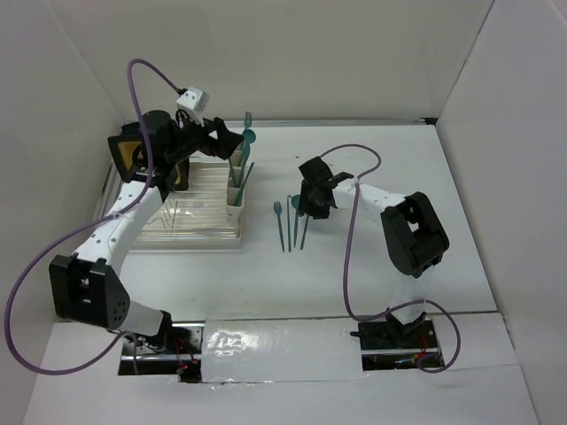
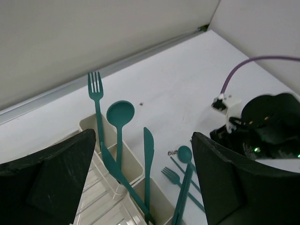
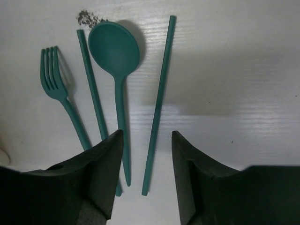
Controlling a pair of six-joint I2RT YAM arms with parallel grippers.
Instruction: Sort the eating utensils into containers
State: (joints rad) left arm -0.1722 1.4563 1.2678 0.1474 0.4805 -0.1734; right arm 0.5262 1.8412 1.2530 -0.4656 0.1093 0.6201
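Observation:
A row of cream cups [image 1: 236,188] stands at the right edge of a clear rack. In the left wrist view a teal fork [image 2: 95,93], a spoon [image 2: 120,112] and two knives [image 2: 148,154] stand in the cups [image 2: 136,171], and another teal handle [image 2: 183,194] leans in the near cup. My left gripper [image 1: 232,142] hovers over them, open and empty [image 2: 144,140]. On the table lie a fork [image 3: 54,77], a spoon [image 3: 115,51] and two thin teal sticks [image 3: 159,93]. My right gripper [image 3: 145,140] is open, low over them, its jaws either side of the right stick's near end; it also shows in the top view [image 1: 312,211].
The clear ribbed dish rack [image 1: 190,212] lies left of the cups. White walls close in the back and both sides. A small dark speck patch [image 3: 86,18] marks the table by the spoon bowl. The right arm's purple cable [image 1: 350,248] loops over the table.

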